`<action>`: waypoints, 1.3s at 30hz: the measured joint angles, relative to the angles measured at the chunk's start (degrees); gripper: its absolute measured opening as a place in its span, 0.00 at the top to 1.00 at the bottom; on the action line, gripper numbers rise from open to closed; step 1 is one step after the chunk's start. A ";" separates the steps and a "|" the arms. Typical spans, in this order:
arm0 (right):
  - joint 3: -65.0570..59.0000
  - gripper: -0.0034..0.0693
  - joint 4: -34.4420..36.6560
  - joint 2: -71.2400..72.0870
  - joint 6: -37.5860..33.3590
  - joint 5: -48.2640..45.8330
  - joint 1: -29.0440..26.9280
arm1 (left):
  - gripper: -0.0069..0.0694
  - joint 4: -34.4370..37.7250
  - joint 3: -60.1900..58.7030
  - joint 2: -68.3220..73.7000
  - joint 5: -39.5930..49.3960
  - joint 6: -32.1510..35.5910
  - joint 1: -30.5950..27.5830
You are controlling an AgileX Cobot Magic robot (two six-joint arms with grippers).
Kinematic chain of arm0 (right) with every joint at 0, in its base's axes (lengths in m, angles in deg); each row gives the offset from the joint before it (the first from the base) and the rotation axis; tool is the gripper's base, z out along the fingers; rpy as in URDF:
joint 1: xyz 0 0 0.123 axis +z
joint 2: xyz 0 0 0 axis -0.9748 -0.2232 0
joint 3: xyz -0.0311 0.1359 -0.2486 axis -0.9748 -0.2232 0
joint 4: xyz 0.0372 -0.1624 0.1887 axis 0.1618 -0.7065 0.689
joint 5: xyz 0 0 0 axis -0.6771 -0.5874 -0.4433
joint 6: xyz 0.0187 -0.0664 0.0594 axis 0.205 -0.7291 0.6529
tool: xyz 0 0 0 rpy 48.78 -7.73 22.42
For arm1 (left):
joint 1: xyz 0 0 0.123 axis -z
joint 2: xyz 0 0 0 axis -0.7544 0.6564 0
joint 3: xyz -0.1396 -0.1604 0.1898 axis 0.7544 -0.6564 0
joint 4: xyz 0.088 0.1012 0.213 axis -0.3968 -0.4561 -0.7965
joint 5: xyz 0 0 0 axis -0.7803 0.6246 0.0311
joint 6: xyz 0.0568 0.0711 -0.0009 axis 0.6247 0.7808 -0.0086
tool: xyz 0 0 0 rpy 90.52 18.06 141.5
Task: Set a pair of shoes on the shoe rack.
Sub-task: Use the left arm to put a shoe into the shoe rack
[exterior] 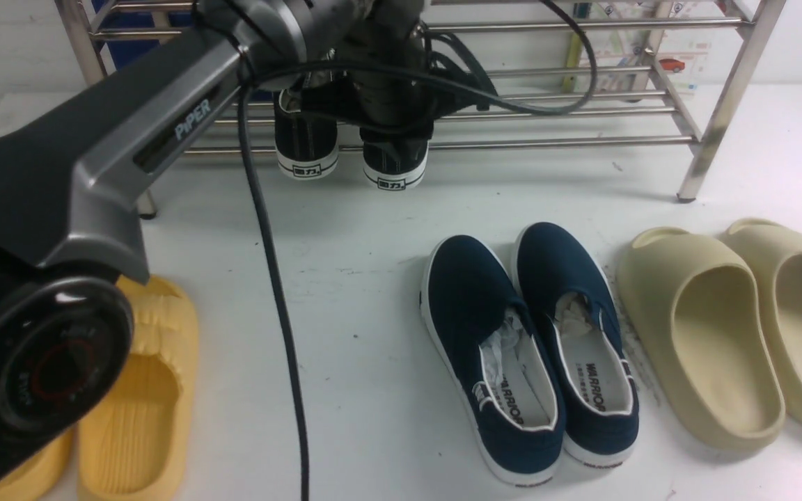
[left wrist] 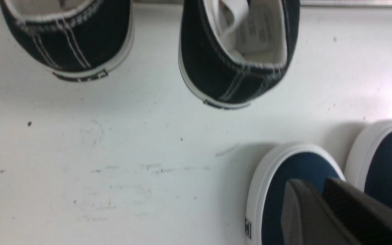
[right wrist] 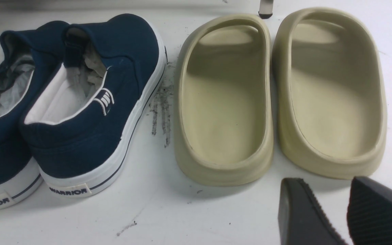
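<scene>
Sneakers [exterior: 307, 142], black canvas, rest heels-out on shoe rack [exterior: 561, 144] bottom bars. I judge them light, uppers soft, soles stiff; grip heel collar. Left jaws nearly closed, empty; right jaws slightly parted, empty.

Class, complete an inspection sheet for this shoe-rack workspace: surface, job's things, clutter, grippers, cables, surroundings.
Surface: white surface, dark scuffs beside the beige slides.
Job's things: black sneakers side by side on the shoe rack, lowest tier, heels overhanging the front bar.
Clutter: navy slip-ons, beige slides, yellow slides, all off the rack.
Grippers: left gripper shut, empty, near the sneakers; right gripper slightly open, empty, by the beige slides.
Cables: black cable hangs from the left arm.
Surroundings: printed sheets behind the rack.
</scene>
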 joint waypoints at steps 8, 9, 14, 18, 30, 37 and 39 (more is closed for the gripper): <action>0.00 0.61 0.00 0.00 0.00 0.00 0.00 | 0.93 -0.11 -10.49 0.17 -4.59 2.42 -0.14; 0.00 0.61 0.00 0.00 0.00 0.00 0.00 | 0.93 -0.27 -11.04 0.58 -6.69 2.42 -0.65; 0.00 0.61 0.00 0.00 0.00 0.00 0.00 | 0.93 -1.58 -11.38 3.64 -18.34 2.54 -3.32; 0.00 0.61 0.00 0.00 0.00 0.00 0.00 | 0.93 -1.54 -11.38 4.88 -22.18 2.60 -4.68; 0.00 0.61 0.00 0.00 0.00 0.00 0.00 | 0.93 -5.70 -11.44 5.51 -31.48 2.54 -4.68; 0.00 0.61 0.00 0.00 0.00 0.00 0.00 | 0.93 -4.63 -11.44 4.97 -27.58 1.76 -4.68; 0.00 0.61 0.00 0.00 0.00 0.00 0.00 | 0.93 -2.94 -11.44 4.07 -23.28 1.76 -4.68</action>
